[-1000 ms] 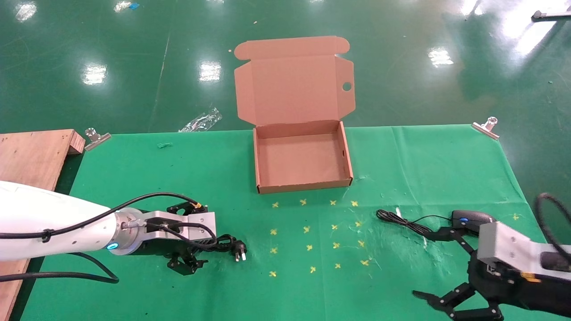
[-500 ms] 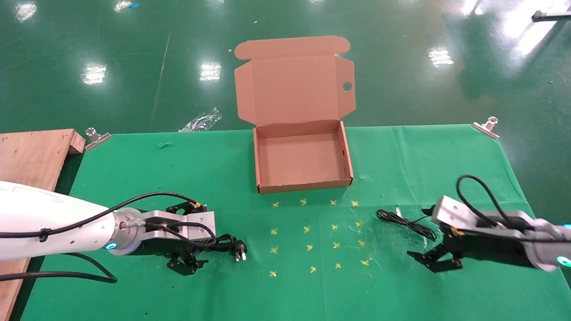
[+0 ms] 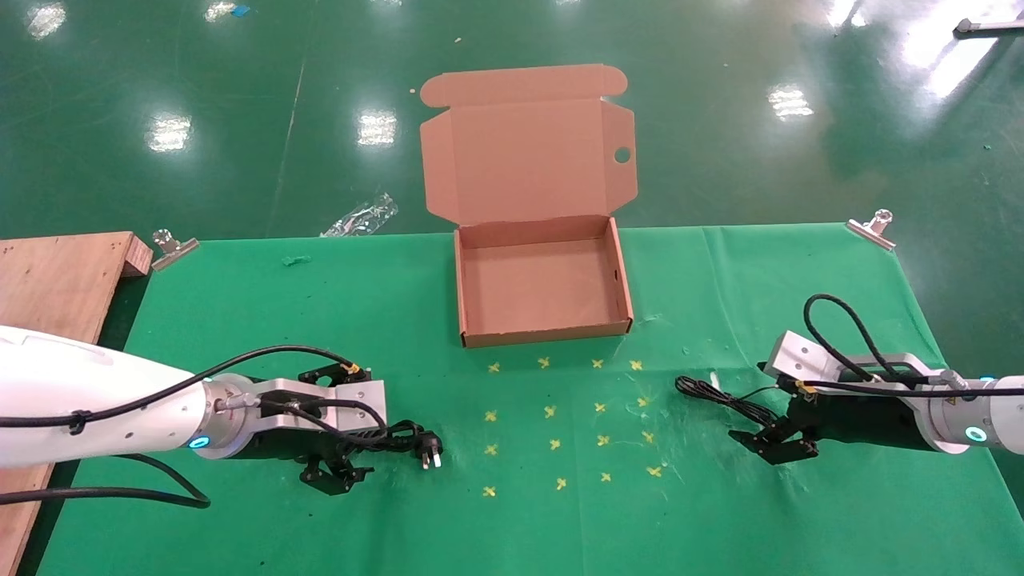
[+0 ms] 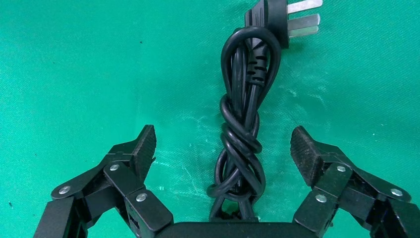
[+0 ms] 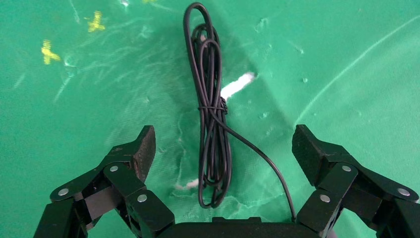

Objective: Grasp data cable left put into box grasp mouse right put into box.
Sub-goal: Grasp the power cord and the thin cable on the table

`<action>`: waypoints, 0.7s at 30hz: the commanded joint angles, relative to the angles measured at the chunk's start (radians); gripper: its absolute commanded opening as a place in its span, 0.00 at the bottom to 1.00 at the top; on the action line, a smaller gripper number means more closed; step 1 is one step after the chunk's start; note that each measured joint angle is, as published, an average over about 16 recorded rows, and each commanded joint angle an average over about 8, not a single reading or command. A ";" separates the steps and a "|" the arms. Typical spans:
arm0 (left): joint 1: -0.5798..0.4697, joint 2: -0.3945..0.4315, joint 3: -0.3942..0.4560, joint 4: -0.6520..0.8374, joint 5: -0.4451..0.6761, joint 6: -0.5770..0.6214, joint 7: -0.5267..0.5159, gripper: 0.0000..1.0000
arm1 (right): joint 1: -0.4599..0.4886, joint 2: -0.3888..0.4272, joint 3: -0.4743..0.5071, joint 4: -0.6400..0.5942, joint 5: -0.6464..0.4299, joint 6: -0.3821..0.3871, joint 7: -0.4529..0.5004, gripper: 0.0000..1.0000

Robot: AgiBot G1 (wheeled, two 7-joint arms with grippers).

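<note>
The power cord [image 4: 241, 119], bundled in a knotted coil, is laid on the green bench [image 3: 240, 320] at the near left, its pronged plug pointing toward the centre. It is straddled by the left hand [image 4: 224, 153], whose fingers are spread wide apart on either side without touching it. At the near right, the mouse's thin coiled cord [image 5: 210, 99] is seen between the equally spread fingers of the right hand [image 5: 225, 151]; the mouse itself is hidden. The box [image 3: 544, 330] is set open at the far middle, well apart from both hands.
</note>
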 commanded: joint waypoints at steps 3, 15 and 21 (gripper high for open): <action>0.000 0.000 0.000 0.000 0.000 0.000 0.000 0.00 | 0.000 0.001 0.000 0.001 0.001 0.000 0.001 0.00; 0.000 -0.001 -0.001 0.000 -0.001 0.000 0.000 0.00 | -0.012 0.012 0.004 0.028 0.010 -0.007 0.005 0.00; 0.000 -0.001 -0.001 0.000 -0.002 0.000 0.000 0.00 | -0.014 0.014 0.004 0.034 0.012 -0.009 0.006 0.00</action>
